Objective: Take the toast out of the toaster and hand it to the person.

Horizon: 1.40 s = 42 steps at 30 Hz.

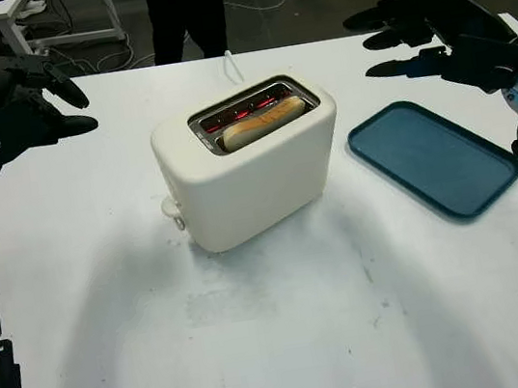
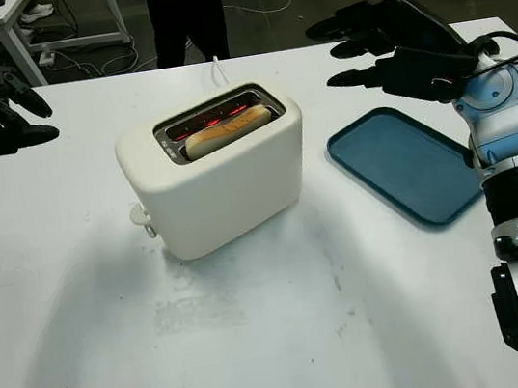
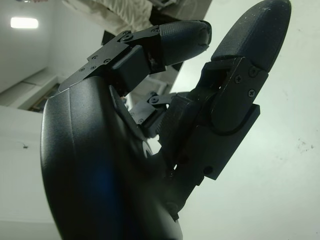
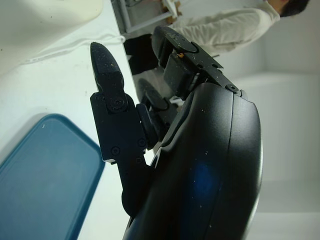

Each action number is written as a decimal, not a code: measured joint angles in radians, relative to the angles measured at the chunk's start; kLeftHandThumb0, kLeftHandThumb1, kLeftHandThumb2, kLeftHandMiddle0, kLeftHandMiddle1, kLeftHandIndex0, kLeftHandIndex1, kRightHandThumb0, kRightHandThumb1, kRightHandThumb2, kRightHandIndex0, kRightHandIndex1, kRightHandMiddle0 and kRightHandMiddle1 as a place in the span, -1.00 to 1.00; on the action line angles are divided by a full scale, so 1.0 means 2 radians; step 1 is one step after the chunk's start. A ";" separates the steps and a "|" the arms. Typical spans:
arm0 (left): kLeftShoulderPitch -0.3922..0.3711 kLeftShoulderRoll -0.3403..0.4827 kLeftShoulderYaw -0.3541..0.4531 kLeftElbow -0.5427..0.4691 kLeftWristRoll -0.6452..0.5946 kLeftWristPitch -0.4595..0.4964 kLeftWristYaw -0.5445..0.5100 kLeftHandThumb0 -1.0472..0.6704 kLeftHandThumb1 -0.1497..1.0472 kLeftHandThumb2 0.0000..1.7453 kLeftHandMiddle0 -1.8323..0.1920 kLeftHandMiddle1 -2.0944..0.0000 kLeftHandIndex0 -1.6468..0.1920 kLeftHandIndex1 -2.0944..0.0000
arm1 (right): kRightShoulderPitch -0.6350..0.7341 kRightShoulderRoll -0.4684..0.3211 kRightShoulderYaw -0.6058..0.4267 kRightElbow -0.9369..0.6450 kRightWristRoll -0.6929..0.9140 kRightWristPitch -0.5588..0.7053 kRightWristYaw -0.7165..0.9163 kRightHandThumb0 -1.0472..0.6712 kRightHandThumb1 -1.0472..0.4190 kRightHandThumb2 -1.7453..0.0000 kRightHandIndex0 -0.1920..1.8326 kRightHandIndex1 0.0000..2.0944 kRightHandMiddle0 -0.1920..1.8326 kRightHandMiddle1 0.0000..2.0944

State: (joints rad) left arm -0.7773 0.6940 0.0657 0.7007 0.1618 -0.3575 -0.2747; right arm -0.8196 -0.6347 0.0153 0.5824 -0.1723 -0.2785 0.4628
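Here the toast (image 1: 263,121) is sitting low in the slot of the cream toaster (image 1: 246,162) at the centre of the frame, its long axis running along the slot from lower left toward upper right, with the heating elements glowing red behind it. The left hand (image 1: 17,105) is hovering at the upper left of the frame and the right hand (image 1: 430,32) at the upper right, both above the white worktop (image 1: 291,345) and well apart from the toaster. Each hand is holding nothing, the right's fingers spread and the left's bent in toward the thumb, both pointing inward toward the middle of the scene. The toast is lying between the two hands, below and inward of each; the right hand looks nearer, so it could plausibly make the reach, which would call for coming down over the slot and pinching the toast across its thin faces. A blue tray (image 1: 434,158) is lying just right of the toaster, beneath the right hand. The person (image 1: 185,10) is standing beyond the far edge, at the top centre. The right wrist view is adding the tray's corner and the person's pale sleeve (image 4: 225,27) beyond the fingers (image 4: 107,65); the left wrist view is offering bare worktop past its own fingers (image 3: 250,30).
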 measured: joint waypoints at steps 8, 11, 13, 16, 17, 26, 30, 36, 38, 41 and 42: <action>0.000 0.000 0.000 0.002 0.000 -0.001 0.000 -1.00 0.49 -1.00 -0.26 0.01 -0.23 -0.02 | 0.001 0.000 0.000 -0.003 0.000 0.000 0.000 -0.21 -0.76 1.00 -0.06 -1.00 -0.15 -1.00; 0.000 0.000 0.000 0.002 0.000 -0.001 0.000 -1.00 0.49 -1.00 -0.26 0.02 -0.23 -0.02 | 0.001 0.000 0.000 -0.004 0.000 0.000 0.003 -0.20 -0.77 1.00 -0.06 -1.00 -0.15 -1.00; 0.000 0.000 0.000 0.002 0.000 -0.001 0.000 -1.00 0.48 -1.00 -0.26 0.02 -0.23 -0.02 | 0.001 0.000 0.000 -0.004 0.000 0.001 0.003 -0.19 -0.76 1.00 -0.07 -1.00 -0.15 -1.00; 0.000 0.000 0.000 0.002 0.000 -0.001 0.000 -1.00 0.49 -1.00 -0.26 0.02 -0.23 -0.02 | 0.001 0.000 0.000 -0.006 0.000 0.001 0.004 -0.17 -0.76 1.00 -0.07 -1.00 -0.15 -1.00; 0.000 0.000 0.000 0.002 0.000 -0.001 0.000 -1.00 0.49 -1.00 -0.26 0.02 -0.23 -0.02 | 0.001 0.000 0.000 -0.007 0.000 0.001 0.004 -0.17 -0.76 1.00 -0.07 -1.00 -0.15 -1.00; 0.000 0.000 0.000 0.002 0.000 0.001 0.000 -1.00 0.45 -0.99 -0.25 0.02 -0.22 -0.01 | 0.001 0.000 0.000 -0.007 0.001 0.001 0.007 -0.20 -0.76 1.00 -0.05 -0.99 -0.14 -1.00; 0.000 0.000 0.000 0.002 0.000 0.001 0.000 -1.00 0.45 -0.99 -0.25 0.02 -0.22 -0.01 | 0.001 0.000 0.000 -0.007 0.002 0.001 0.007 -0.22 -0.76 1.00 -0.05 -0.99 -0.14 -1.00; 0.000 0.000 0.000 0.002 0.000 0.001 0.000 -1.00 0.46 -0.99 -0.24 0.01 -0.22 -0.02 | 0.001 0.000 0.000 -0.007 0.001 0.001 0.007 -0.21 -0.76 1.00 -0.04 -0.99 -0.13 -0.99; 0.000 0.000 0.000 0.002 0.000 0.001 0.000 -1.00 0.47 -0.99 -0.24 0.01 -0.22 -0.02 | 0.001 0.000 0.000 -0.007 0.001 0.001 0.007 -0.21 -0.76 1.00 -0.04 -0.99 -0.13 -1.00; 0.000 0.000 0.000 0.002 0.000 0.001 0.000 -1.00 0.47 -0.99 -0.24 0.01 -0.22 -0.02 | 0.001 0.000 0.000 -0.007 0.002 0.001 0.007 -0.21 -0.76 1.00 -0.05 -0.99 -0.14 -1.00; 0.000 0.000 0.000 0.002 0.000 0.001 0.000 -1.00 0.47 -0.99 -0.24 0.01 -0.22 -0.02 | 0.001 0.000 0.000 -0.007 0.003 0.001 0.008 -0.22 -0.76 1.00 -0.05 -0.99 -0.14 -1.00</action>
State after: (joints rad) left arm -0.7774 0.6940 0.0654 0.7047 0.1624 -0.3555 -0.2749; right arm -0.8174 -0.6347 0.0160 0.5689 -0.1673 -0.2760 0.4780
